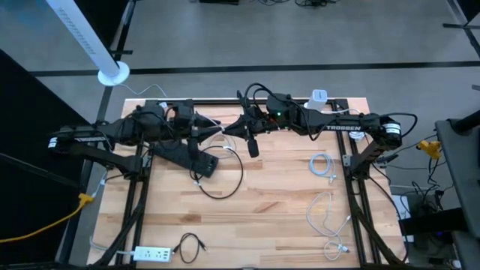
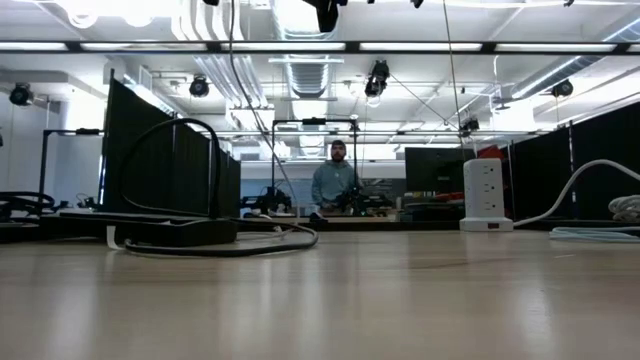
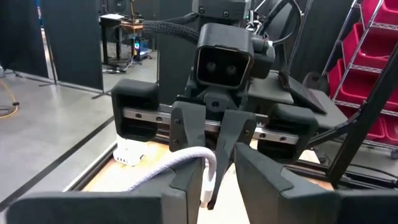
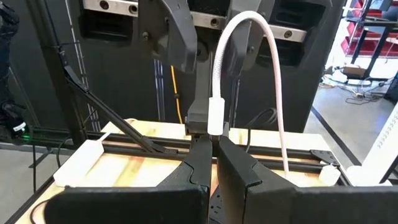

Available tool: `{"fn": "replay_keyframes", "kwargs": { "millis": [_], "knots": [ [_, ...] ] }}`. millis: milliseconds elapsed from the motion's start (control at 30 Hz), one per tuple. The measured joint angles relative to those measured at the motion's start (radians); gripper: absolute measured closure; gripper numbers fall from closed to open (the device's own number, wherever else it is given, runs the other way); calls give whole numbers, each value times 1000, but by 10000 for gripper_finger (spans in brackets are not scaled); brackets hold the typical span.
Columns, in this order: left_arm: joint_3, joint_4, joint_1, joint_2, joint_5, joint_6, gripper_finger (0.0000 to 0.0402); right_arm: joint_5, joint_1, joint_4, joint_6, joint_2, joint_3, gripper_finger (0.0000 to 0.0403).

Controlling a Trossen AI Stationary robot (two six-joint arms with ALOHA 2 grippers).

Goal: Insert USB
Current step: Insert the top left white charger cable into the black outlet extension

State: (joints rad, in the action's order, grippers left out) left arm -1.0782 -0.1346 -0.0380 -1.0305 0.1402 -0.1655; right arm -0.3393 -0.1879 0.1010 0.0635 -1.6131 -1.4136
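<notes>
Both arms meet level, high above the table's far middle. My right gripper (image 1: 241, 129) (image 4: 214, 146) is shut on a white USB plug. The plug (image 4: 216, 116) (image 3: 208, 180) stands upright just above the right fingertips. Its white cable (image 4: 273, 74) arcs up and over, then drops to the table. My left gripper (image 1: 214, 125) (image 3: 214, 180) faces the right one, open, with a finger on either side of the plug. My right gripper pinches the lower end of the plug between its two fingers, coming level from the table's right. Its own fingers hide the exact spot in its wrist view. The plug is clear of the table. My left gripper has one finger (image 3: 183, 183) close against the plug and cable. A gap shows at the other finger. Whether it touches the plug I cannot tell.
A black power strip (image 1: 184, 157) with a looped black cord (image 1: 225, 184) lies under the left arm. A white charger tower (image 1: 319, 97) (image 2: 487, 195) stands far right. White cables (image 1: 322, 163) coil at the right, and a white strip (image 1: 150, 253) lies at the near edge. A person (image 2: 338, 180) stands beyond the table.
</notes>
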Motion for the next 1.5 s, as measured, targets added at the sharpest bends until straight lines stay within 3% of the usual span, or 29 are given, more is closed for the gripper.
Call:
{"fn": "replay_keyframes", "kwargs": {
  "millis": [167, 233, 1000, 1100, 1500],
  "knots": [
    [0, -15, 0, -10, 1, 33, 390, -1, 0, -4, -1, 0, 0, 403],
    [0, -21, 0, -9, 5, 33, 398, 0, 0, -1, -1, 0, 0, 403],
    [2, -27, -1, 3, 22, 68, 402, 11, 0, 1, -10, 0, 0, 399],
    [2, -35, -1, 3, 31, 71, 402, 22, 0, -2, -28, 0, 0, 375],
    [2, -65, -1, 6, 60, 79, 402, 29, 0, -33, -45, 4, 0, 209]
  ]
}}
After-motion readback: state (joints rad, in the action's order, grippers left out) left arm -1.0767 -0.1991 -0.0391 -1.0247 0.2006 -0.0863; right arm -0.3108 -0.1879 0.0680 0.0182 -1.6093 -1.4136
